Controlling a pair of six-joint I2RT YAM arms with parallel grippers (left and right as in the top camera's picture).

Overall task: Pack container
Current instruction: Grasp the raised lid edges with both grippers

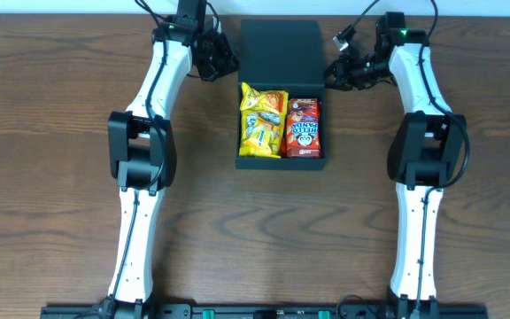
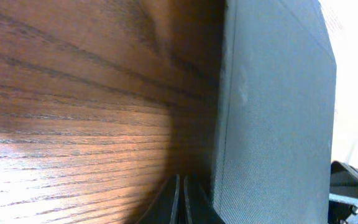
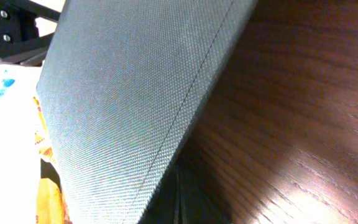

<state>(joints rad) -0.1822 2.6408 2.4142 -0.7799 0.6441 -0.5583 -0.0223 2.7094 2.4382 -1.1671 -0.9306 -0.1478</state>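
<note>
Wood-grain table (image 1: 60, 80) all round, and on the left side the left gripper (image 1: 230, 64) sat against the left edge of the lid (image 1: 280, 51), fingers (image 2: 171, 200) pinched almost together on nothing. In the centre, toward the far side, the box (image 1: 281, 163) lay open, with a yellow packet (image 1: 262, 122) and a red packet (image 1: 304, 128) side by side inside. The right gripper (image 1: 331, 73) hugged the lid's right edge; its fingers were shut. That cardboard looked light, stiff and easily creased, so best worked by the flap's free edge. Only overhead showed both packets; the wrist views gave the lid's woven texture.
</note>
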